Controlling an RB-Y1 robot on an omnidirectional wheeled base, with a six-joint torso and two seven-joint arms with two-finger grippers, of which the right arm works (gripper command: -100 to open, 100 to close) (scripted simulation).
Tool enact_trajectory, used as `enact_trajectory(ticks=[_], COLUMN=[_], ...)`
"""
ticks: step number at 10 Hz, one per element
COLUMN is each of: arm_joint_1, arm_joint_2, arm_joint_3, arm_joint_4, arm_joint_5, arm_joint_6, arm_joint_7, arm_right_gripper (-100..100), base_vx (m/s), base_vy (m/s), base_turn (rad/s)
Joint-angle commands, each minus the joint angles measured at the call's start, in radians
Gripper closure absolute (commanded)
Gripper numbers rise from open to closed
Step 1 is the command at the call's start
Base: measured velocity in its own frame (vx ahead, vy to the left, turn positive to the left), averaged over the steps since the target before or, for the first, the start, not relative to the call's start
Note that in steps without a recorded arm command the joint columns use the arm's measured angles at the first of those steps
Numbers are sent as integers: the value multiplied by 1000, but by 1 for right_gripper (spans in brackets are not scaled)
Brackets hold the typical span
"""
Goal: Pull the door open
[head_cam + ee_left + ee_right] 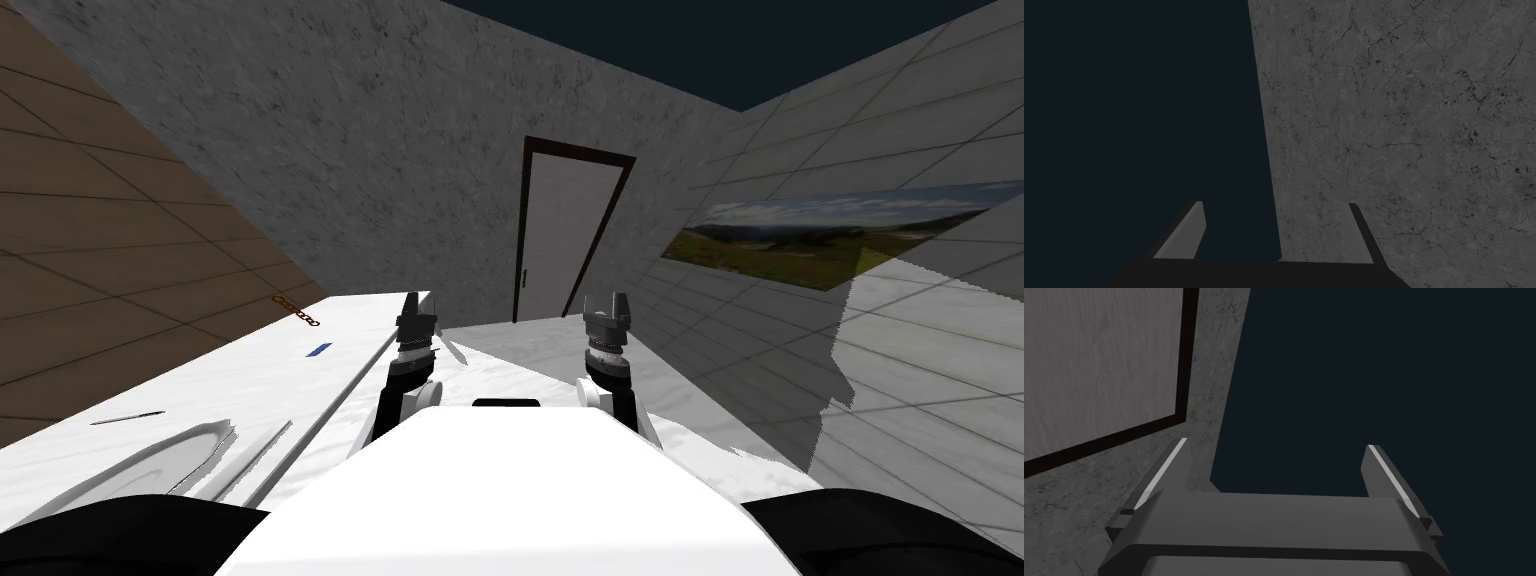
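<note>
Ahead in the head view, the door [560,235] stands shut in the far grey wall [350,150], well apart from both grippers. It is a pale panel in a dark frame [580,151]. A small dark handle [523,277] sits at its left edge, in the lower half. The left gripper [418,303] and right gripper [608,300] hover side by side in front of me, holding nothing. A white counter [230,390] runs along my left.

The door's long axis is upright, and its lean is the camera's. Its face is turned toward me. With the handle at the left, the hinges are likely on the right, so it should swing about that edge. I judge it a stiff, fairly heavy slab that will not flex. It can move only along its arc, so the pull must follow that curve. The handle is the one place to take hold. It looks thin, and flat blades could slip off unless they close squarely across it.

Left wrist view: the fingers [1186,235] stand spread with nothing between them.

Right wrist view: the fingers [1166,475] are likewise parted and empty. Beyond them a corner of the door's panel shows, edged by its frame against the wall.
</note>
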Motion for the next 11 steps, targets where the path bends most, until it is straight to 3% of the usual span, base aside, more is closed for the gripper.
enact_trajectory(ticks=[1,11], arm_joint_1=[-8,-63], arm_joint_2=[-13,-80], arm_joint_3=[9,66], arm_joint_4=[33,242], arm_joint_5=[-21,-159], arm_joint_6=[-6,-41], arm_joint_7=[-30,-222], arm_right_gripper=[-100,-100], base_vx=[89,127], base_vy=[8,-7], base_turn=[64,62])
